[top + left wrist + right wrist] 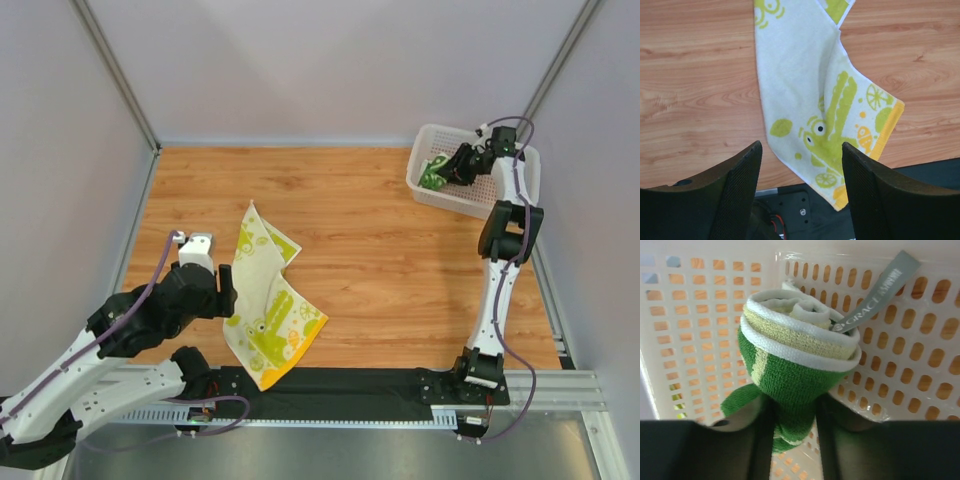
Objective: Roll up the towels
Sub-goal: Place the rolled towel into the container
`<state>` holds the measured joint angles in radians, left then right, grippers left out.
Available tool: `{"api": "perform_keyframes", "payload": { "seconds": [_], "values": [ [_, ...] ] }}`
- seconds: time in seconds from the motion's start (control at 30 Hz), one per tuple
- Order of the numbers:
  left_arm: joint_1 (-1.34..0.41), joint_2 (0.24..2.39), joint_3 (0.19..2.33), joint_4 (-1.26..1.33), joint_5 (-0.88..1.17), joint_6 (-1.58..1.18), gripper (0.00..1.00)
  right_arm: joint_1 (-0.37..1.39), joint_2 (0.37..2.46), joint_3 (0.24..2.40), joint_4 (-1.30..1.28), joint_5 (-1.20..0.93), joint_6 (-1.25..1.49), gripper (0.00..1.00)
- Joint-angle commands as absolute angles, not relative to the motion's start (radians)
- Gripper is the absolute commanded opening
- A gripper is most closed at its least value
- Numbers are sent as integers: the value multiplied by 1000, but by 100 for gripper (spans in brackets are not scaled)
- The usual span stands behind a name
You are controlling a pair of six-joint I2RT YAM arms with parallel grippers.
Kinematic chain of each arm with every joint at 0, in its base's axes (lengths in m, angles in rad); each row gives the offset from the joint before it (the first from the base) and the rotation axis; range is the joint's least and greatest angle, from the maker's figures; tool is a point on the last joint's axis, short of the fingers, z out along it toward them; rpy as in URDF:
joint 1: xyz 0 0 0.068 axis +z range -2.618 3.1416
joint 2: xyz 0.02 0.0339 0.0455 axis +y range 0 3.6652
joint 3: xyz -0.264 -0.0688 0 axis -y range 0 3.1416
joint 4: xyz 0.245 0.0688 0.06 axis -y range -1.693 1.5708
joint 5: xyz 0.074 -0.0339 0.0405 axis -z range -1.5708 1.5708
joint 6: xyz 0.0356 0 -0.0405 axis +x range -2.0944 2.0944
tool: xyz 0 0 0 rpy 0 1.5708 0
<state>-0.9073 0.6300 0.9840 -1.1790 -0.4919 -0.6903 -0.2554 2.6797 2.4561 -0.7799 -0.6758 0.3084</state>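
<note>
Altogether two towels, two claws and one basket are in view. The basket (452, 205), white and perforated, stands on the desk (380, 260) at its far right corner. Inside the basket lies the green towel (795, 360), rolled into a tight cylinder whose end shows a spiral of white and pale yellow edging. One grey label (880, 290) printed GRACE sticks out of the roll toward the basket's wall. The right claw (795, 407) reaches down into the basket, its two fingers set narrow on either side of the roll's lower end, with green cloth filling the gap between them and touching both.

Well apart from the basket, across the desk on the near left side, the cream towel (265, 310) lies spread and unrolled, its lime-green pattern facing up. Its end pointing toward the basket's side of the desk is folded over and slightly raised; its opposite corner, farthest from the basket, overlaps the black strip (350, 380) along the desk's near edge. The left claw (801, 147) hangs over that towel's near left edge, its fingers wide apart with nothing between them.
</note>
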Motion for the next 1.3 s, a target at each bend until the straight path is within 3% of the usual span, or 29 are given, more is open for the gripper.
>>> {"api": "perform_keyframes", "payload": {
  "seconds": [0.0,0.1,0.27,0.6,0.77,1.27],
  "values": [
    [-902,627,983,-1170,-506,-678,72,-238,2686,2471,-881,-534,238,40],
    [-900,632,983,-1173,-508,-680,72,-212,2689,2485,-862,-538,226,55],
    [-900,634,982,-1175,-512,-683,72,-179,2703,2488,-810,-543,248,64],
    [-897,627,982,-1181,-523,-692,72,-172,2634,2413,-792,-437,249,70],
    [-897,620,980,-1180,-525,-693,72,-173,2562,2335,-744,-471,278,76],
    [-896,609,979,-1181,-531,-699,71,-196,2445,2227,-707,-500,400,79]
  ]
}}
